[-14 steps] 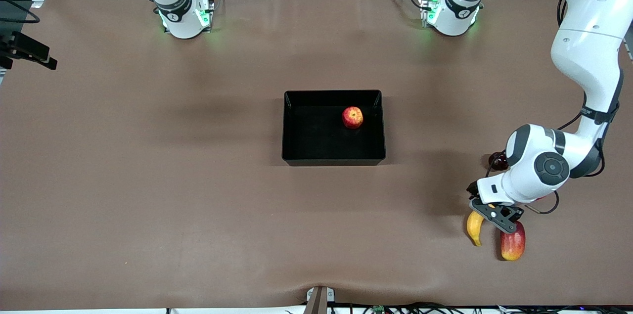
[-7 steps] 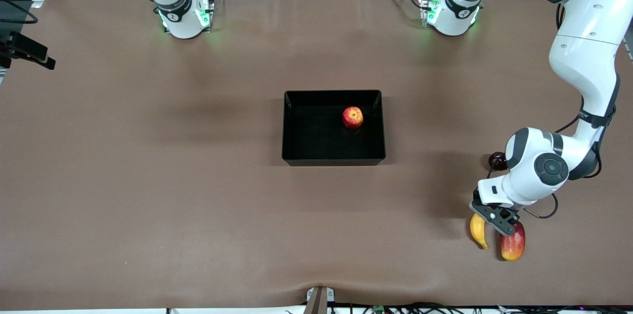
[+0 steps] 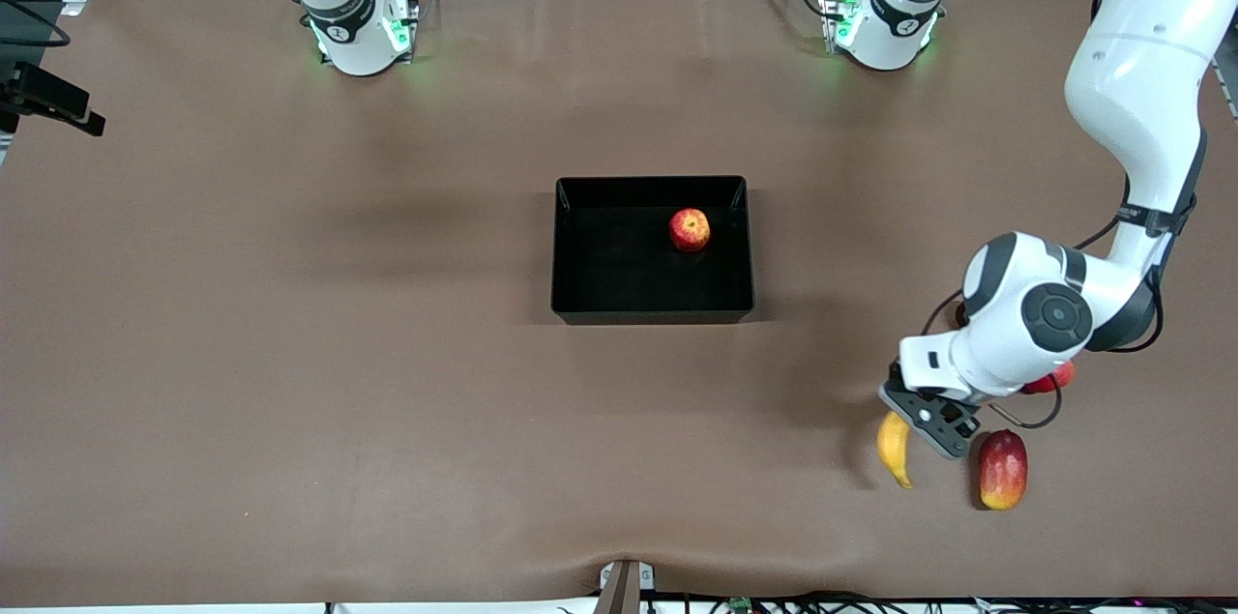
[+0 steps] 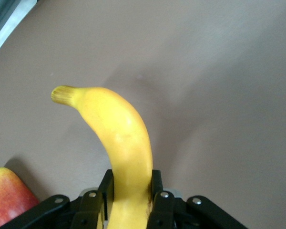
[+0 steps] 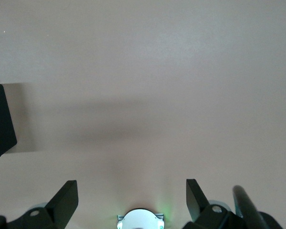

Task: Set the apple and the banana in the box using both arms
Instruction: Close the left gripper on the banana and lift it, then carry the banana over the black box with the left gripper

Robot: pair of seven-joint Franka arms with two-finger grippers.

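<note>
And there's the lift! The left gripper has clamped its jaws onto the banana and pulled it clear of the mango, swinging it over the mat toward the box. The apple already sits inside, so only this carry remains, I'd say. The right gripper waits up near its base, jaws spread wide. Brown mat throughout, cables along the near edge.

Open brown table all around the box; mango beside the banana.
</note>
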